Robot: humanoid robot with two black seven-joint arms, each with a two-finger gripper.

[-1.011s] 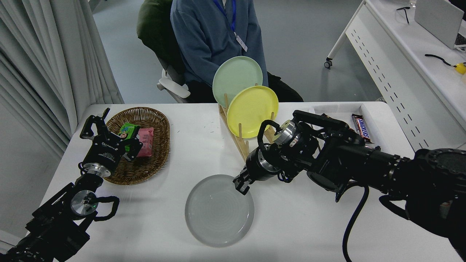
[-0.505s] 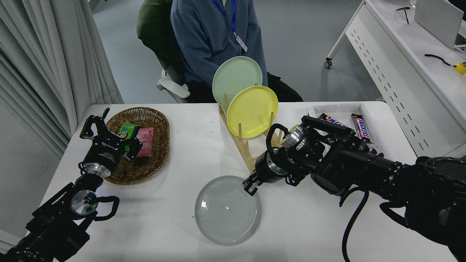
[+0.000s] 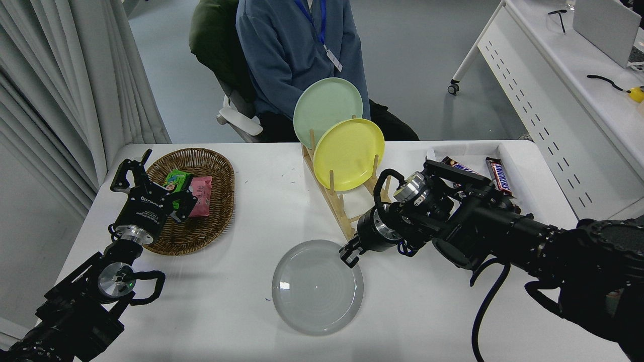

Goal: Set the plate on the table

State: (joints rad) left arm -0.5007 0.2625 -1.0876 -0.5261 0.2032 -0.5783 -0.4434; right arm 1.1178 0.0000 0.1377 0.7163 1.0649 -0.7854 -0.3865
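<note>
Head view. I see the grey plate [image 3: 317, 287] held just above the white table [image 3: 427, 311], low and centre in the frame, at about 6 o'clock from the wooden rack [image 3: 338, 203].

The right gripper [image 3: 350, 254] comes in from 3 o'clock and sits at the plate's rim at roughly 1 o'clock on the plate. Its fingers are narrow and close around that edge; they look clamped on the rim, though the contact itself is small in frame.

The rack stands just beyond the gripper, toward 12 o'clock. It holds the yellow plate [image 3: 348, 154] upright in the nearer slot and the pale green plate [image 3: 324, 109] upright behind it.

The left gripper [image 3: 132, 170] is parked at the lower left, its fingers spread apart, over the near edge of the wicker basket [image 3: 211, 221]. The basket sits at 9 o'clock from the rack and holds a green packet [image 3: 177, 180] and a pink packet [image 3: 201, 195] side by side.

At 3 o'clock from the rack I note a white tray [image 3: 508, 151] with chocolate bars [image 3: 498, 176] in it, partly hidden by the right arm.

A person [image 3: 292, 55] in a blue top sits at the table's far side, 12 o'clock.
</note>
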